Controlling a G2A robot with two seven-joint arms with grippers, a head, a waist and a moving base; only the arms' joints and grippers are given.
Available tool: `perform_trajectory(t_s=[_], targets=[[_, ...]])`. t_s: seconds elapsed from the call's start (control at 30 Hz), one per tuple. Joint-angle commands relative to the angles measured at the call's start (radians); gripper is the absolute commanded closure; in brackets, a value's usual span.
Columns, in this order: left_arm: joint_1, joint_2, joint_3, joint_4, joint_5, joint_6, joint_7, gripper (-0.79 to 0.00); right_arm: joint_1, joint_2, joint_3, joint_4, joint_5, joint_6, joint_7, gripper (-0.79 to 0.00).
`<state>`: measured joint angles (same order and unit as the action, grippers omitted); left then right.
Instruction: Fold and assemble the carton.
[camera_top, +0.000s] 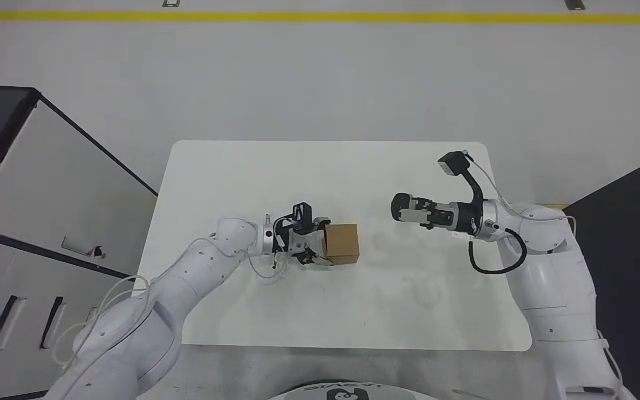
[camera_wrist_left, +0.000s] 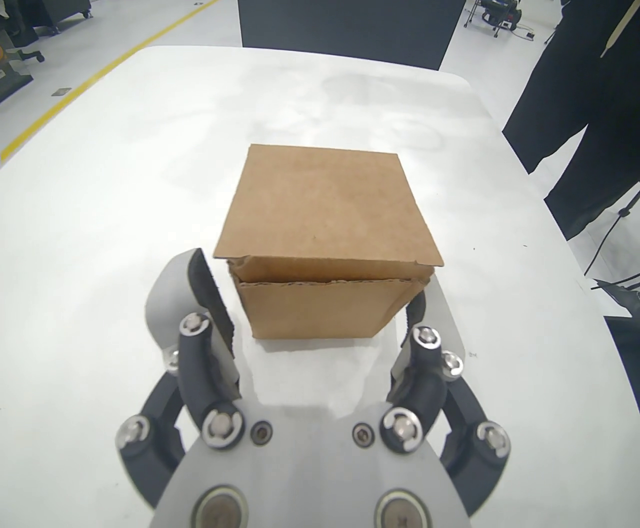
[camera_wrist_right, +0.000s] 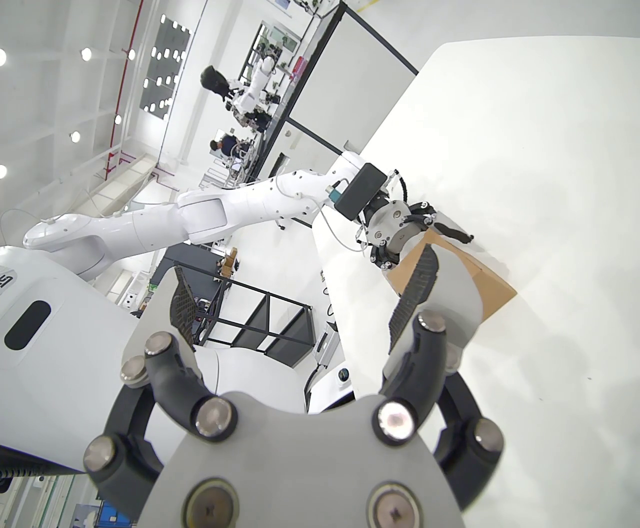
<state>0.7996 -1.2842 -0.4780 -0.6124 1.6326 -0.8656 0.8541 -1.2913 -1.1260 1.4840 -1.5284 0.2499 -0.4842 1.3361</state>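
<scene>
Left of the carton (camera_top: 341, 243), the left arm (camera_top: 205, 265) lies low across the counter (camera_top: 420, 180), its wrist brought right up to the carton's left face. The left jaws are open and hold nothing. One finger (camera_wrist_left: 210, 295) stands just off one corner of that face with a sliver of counter between. The other (camera_wrist_left: 417, 312) sits hard by the opposite corner, and I cannot tell whether it touches. Straddling the face like this, they look placed to steady the carton or pinch its sides, not to lift it.

The carton stands upright near the middle of the counter, already a closed cube. Its top flap (camera_wrist_left: 325, 210) lies flat and overhangs the face nearest the left jaws. There a ragged-edged panel sits beneath the lip with a thin dark gap showing. I judge the folding almost done, with only that lip left to press home.

Right of the carton and well apart from it, the right arm (camera_top: 520, 225) is held above the counter, wrist turned toward the carton. The right jaws are spread wide and empty. It seems parked out of the way, yet with a straight path to the carton's right face should a counter-push be needed. Pressed from one side only, so light a carton would likely slide.
</scene>
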Motion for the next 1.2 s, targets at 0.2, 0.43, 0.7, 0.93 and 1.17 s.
perform_trajectory(t_s=[0.2,0.43,0.7,0.93,1.17], targets=[[0.004,0.056,-0.036,-0.039,0.015,-0.018,0.082,-0.785,0.0,0.0,0.0,0.0,0.0,0.0,0.0,-0.785],[0.045,0.162,-0.107,-0.179,-0.029,-0.03,0.071,-0.785,0.0,0.0,0.0,0.0,0.0,0.0,0.0,-0.785],[0.167,0.324,-0.258,-0.436,-0.111,-0.076,0.025,-0.785,0.0,0.0,0.0,0.0,0.0,0.0,0.0,-0.785],[0.308,0.437,-0.414,-0.619,-0.125,-0.096,0.004,-0.785,0.0,0.0,0.0,0.0,0.0,0.0,0.0,-0.785],[0.438,0.506,-0.52,-0.756,-0.158,-0.109,-0.009,-0.785,0.0,0.0,0.0,0.0,0.0,0.0,0.0,-0.785]])
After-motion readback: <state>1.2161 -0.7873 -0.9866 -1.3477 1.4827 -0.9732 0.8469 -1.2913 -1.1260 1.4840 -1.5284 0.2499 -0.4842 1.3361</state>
